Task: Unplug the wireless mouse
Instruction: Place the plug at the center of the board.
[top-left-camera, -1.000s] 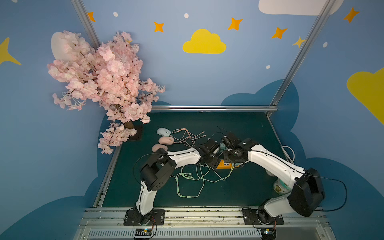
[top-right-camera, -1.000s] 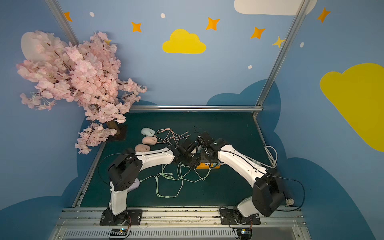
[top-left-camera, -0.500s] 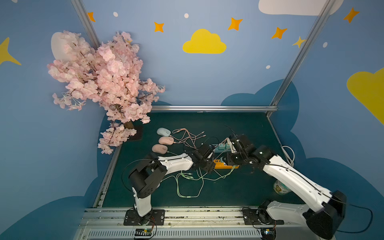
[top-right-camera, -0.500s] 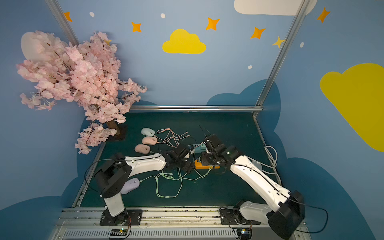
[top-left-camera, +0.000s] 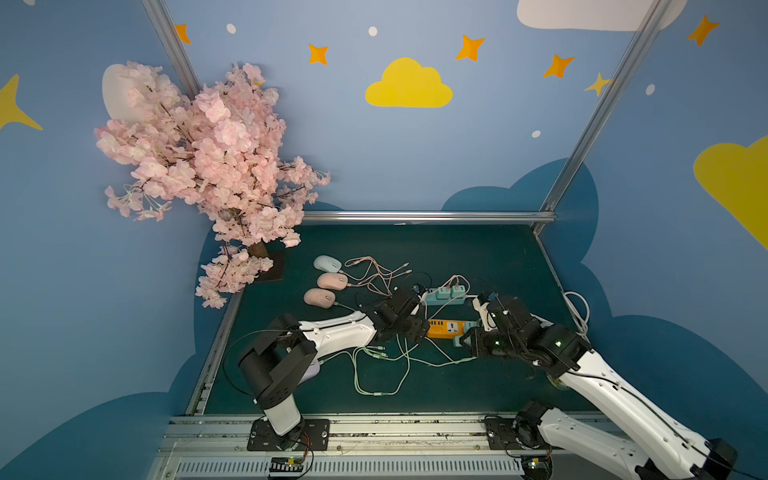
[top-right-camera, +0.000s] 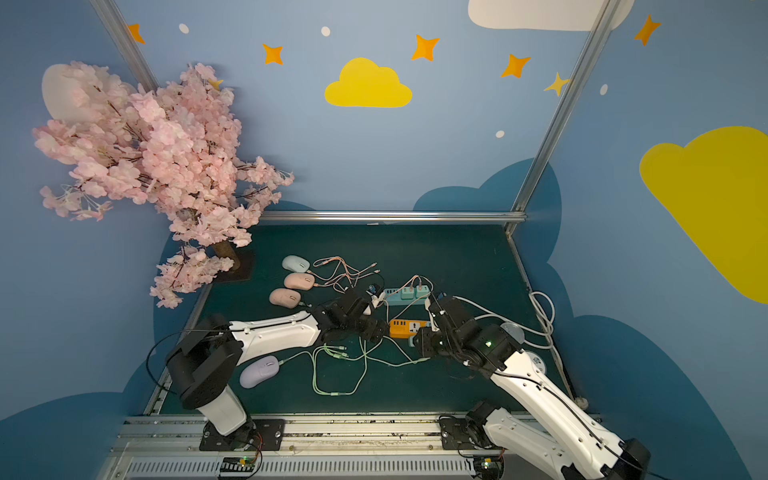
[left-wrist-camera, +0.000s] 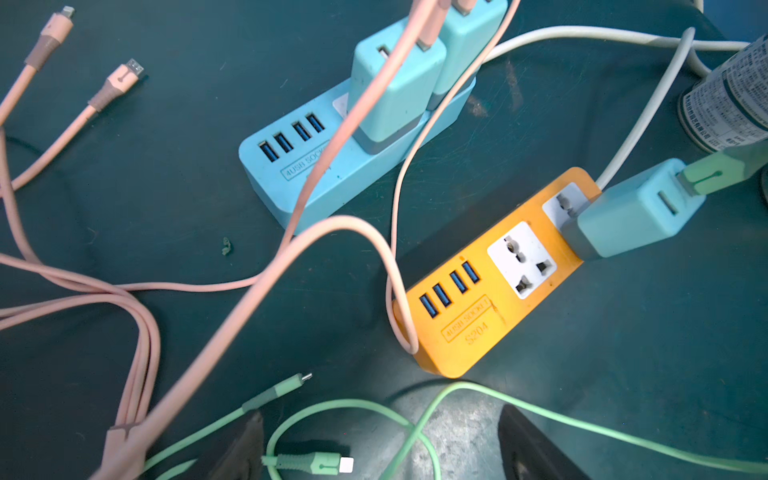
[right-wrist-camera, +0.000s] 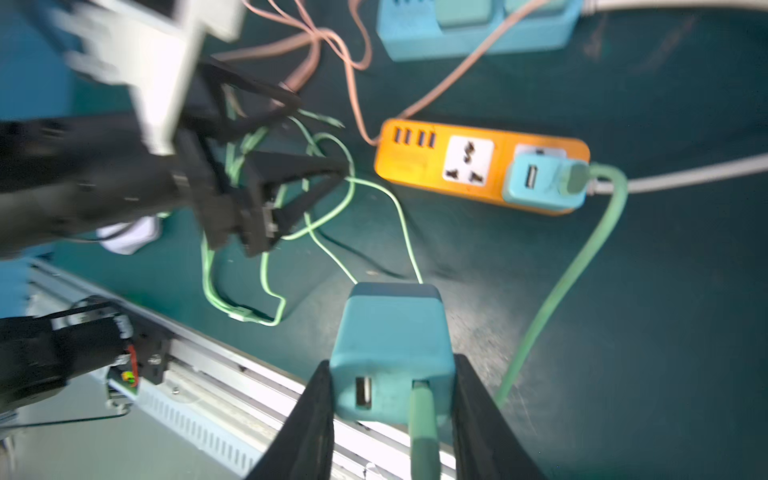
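Note:
My right gripper (right-wrist-camera: 392, 362) is shut on a teal charger block (right-wrist-camera: 390, 332) that has a green cable (right-wrist-camera: 422, 428) plugged into it. It holds the block clear of the orange power strip (right-wrist-camera: 415, 156), just in front of the strip's right end in both top views (top-left-camera: 461, 340) (top-right-camera: 414, 340). A second teal block (left-wrist-camera: 636, 216) stays plugged into that strip. My left gripper (left-wrist-camera: 382, 453) is open over loose green cable ends, at the strip's left end (top-left-camera: 415, 330). The lavender mouse (top-right-camera: 259, 371) lies near the front left, on a green cable.
A blue power strip (top-left-camera: 442, 296) with two chargers and pink cables lies behind the orange one. Two pink mice (top-left-camera: 332, 281) (top-left-camera: 319, 297) and a pale blue mouse (top-left-camera: 327, 263) sit at the back left. A blossom tree (top-left-camera: 208, 166) stands in the left corner. A can (left-wrist-camera: 727, 95) and white cord (top-left-camera: 579, 307) are at the right.
My right arm has swung back toward the front right, carrying the teal block away from the orange strip. My left gripper has slid a little to the left and opened wider.

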